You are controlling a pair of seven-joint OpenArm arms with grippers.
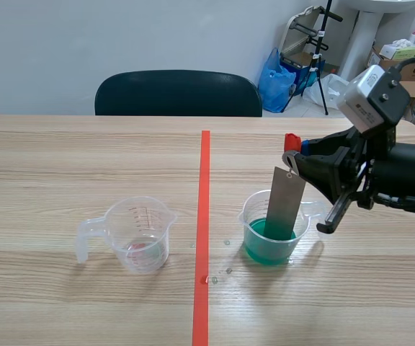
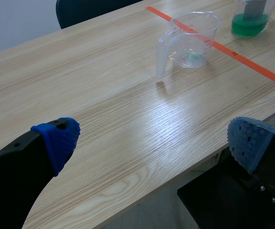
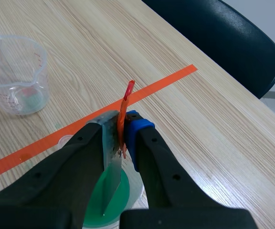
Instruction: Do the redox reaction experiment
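Scene view: the right gripper [image 1: 294, 160] is clamped on the red tag above the metal strip [image 1: 285, 205]. The strip's lower end sits in the green solution of the beaker [image 1: 272, 241], toward the table's [image 1: 63, 166] near edge, presumably so the metal reacts.

Left wrist view: the left gripper [image 2: 154, 138] hangs wide open over the near edge, holding nothing. The clear cup [image 2: 190, 40] is well ahead.

Right wrist view: the fingers pinch only the red tag [image 3: 124, 107], so the strip hangs nearly upright.

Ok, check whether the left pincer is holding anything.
No, the left pincer stands open, with only table showing between its blue pads.
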